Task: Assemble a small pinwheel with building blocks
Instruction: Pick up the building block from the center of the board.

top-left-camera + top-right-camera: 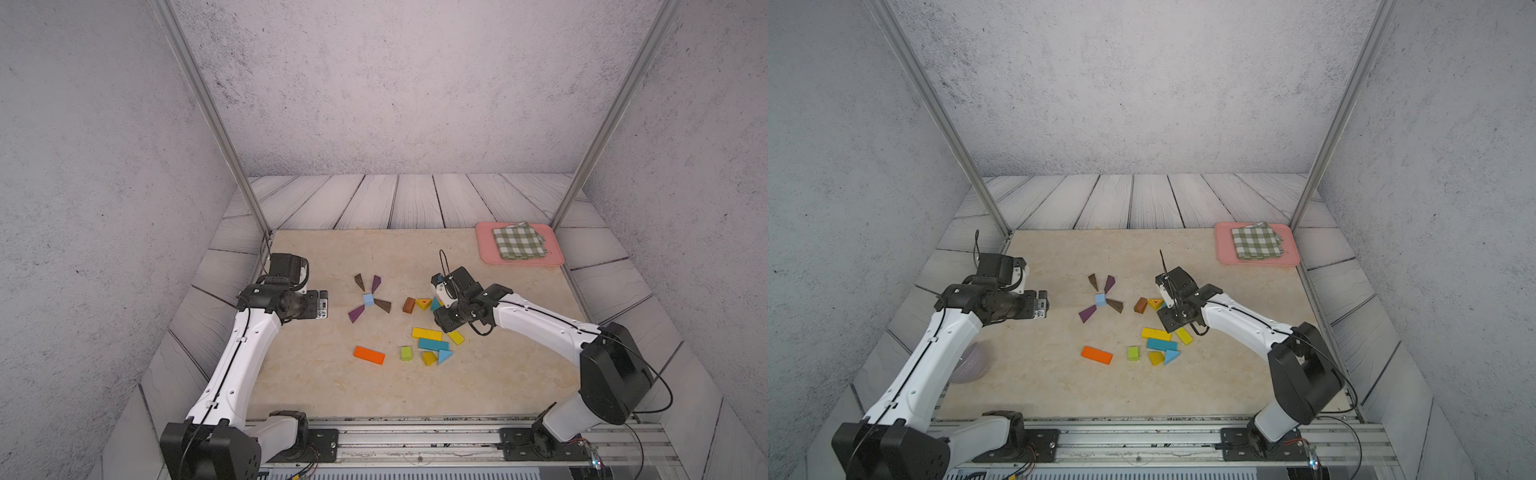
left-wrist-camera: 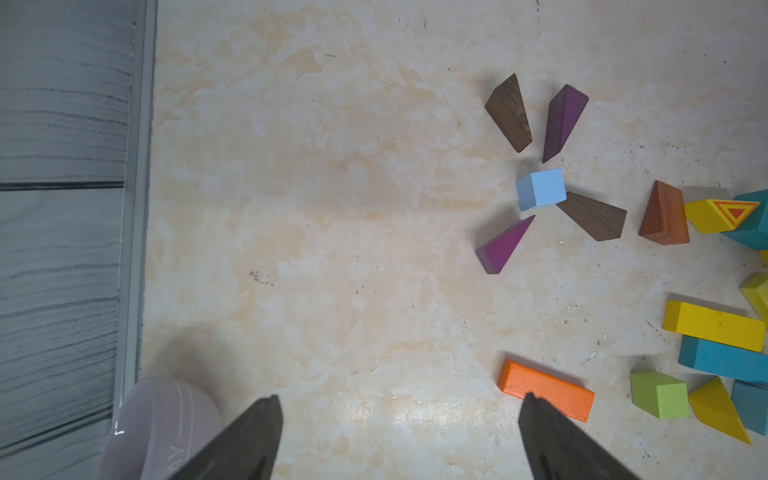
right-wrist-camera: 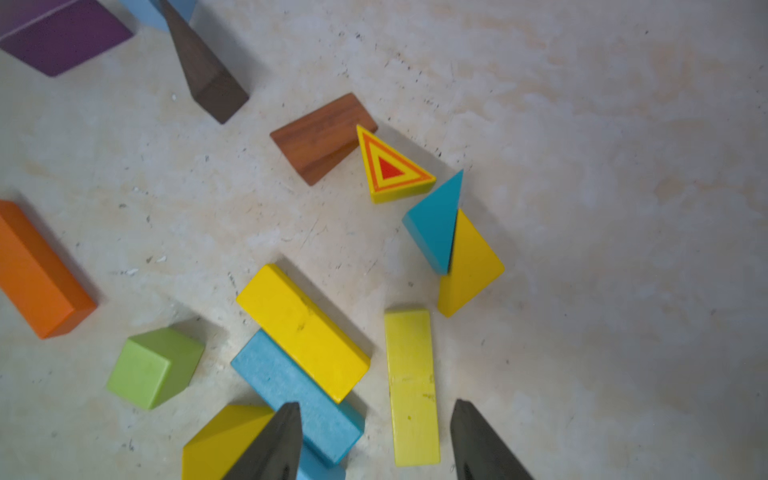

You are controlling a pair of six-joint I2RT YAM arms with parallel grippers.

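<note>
Right tool (image 3: 376, 405), jaws apart and empty, hovers over loose blocks (image 1: 427, 333) right of the light-blue cube (image 1: 368, 299) ringed by four wedges (image 1: 382, 305). Left tool (image 2: 401, 397) gapes wide. Best grip the reddish wedge (image 1: 409, 305) squarely, without nudging the adjacent yellow triangle (image 1: 423, 303).

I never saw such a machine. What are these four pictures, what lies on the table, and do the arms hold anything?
Two robot arms, white and black, stand at a table. Two pictures look down from above and are almost alike; the two others come from a camera on each arm's wrist. On the table a blue cube has brown wedges and purple wedges around it: a pinwheel begun. Beside it lie loose blocks, such as an orange bar and a green cube. A pink tray holds a checked cloth. The left gripper and right gripper are both open and hold nothing.
</note>
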